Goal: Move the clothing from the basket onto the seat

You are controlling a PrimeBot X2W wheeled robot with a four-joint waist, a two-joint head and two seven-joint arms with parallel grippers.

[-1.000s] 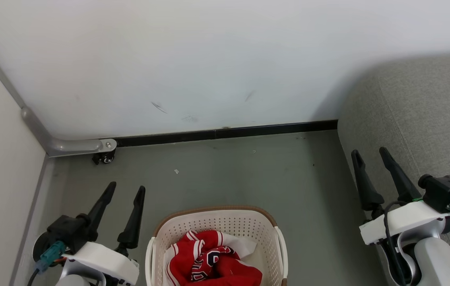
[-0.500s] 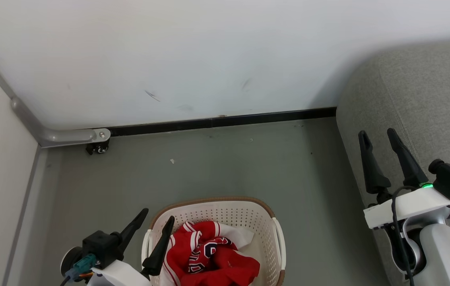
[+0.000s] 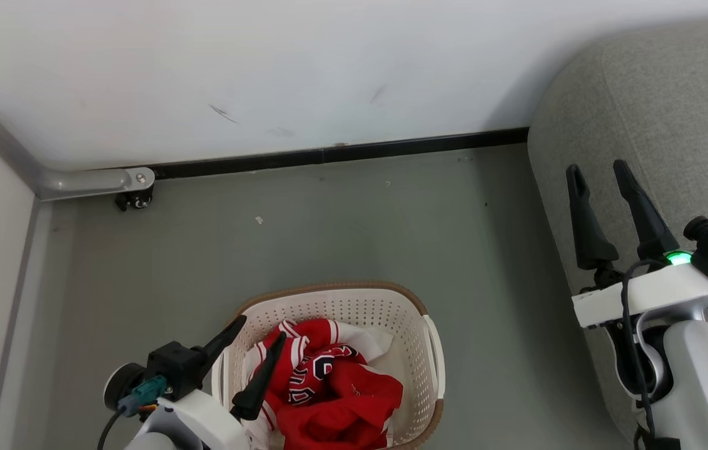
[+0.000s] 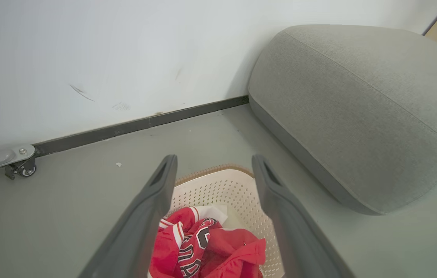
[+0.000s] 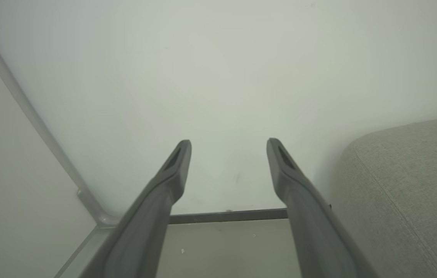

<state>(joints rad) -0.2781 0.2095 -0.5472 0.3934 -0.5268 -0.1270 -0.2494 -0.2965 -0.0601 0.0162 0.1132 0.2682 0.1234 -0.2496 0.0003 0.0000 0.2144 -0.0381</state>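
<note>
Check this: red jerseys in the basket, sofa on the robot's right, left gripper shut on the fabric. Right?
One error: the left gripper is open, its two fingers spread apart over the jerseys with nothing clamped between them, as the left wrist view shows. The jerseys do lie in the basket, and the sofa is on the robot's right.

Navy lettering on the clothing [image 3: 343, 405] is unreadable.
</note>
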